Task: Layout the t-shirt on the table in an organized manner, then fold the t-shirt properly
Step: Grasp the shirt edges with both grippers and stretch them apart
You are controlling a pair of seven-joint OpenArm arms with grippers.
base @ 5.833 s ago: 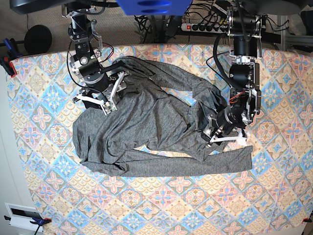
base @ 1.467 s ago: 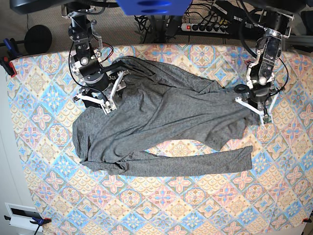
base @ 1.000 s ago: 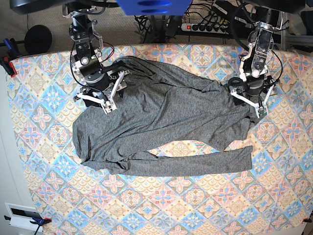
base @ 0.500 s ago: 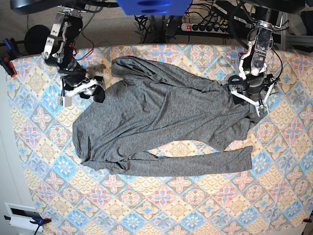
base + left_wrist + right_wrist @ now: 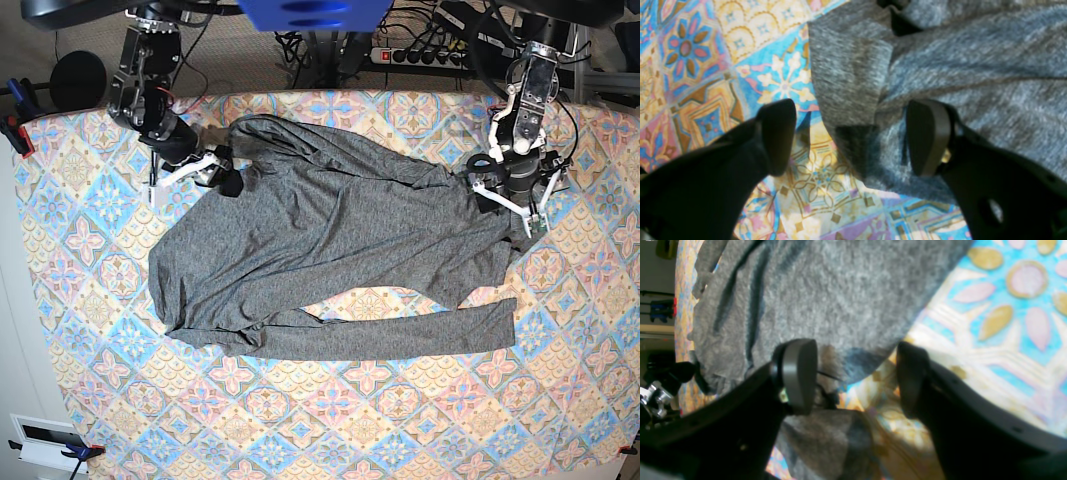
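The t-shirt lay crumpled across the table, laying-out unfinished, and both the left gripper and right gripper stood open over its edges, so each probably needed to close on one next.

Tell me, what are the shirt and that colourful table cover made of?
The shirt looks like a soft knit, probably cotton or a blend: matte, flecked light and dark grey, lying in limp wrinkles. The table cover seems to be a printed cloth, flat with no shine; its tile pattern of blue, pink and cream only imitates ceramic. Its exact fibre cannot be told.
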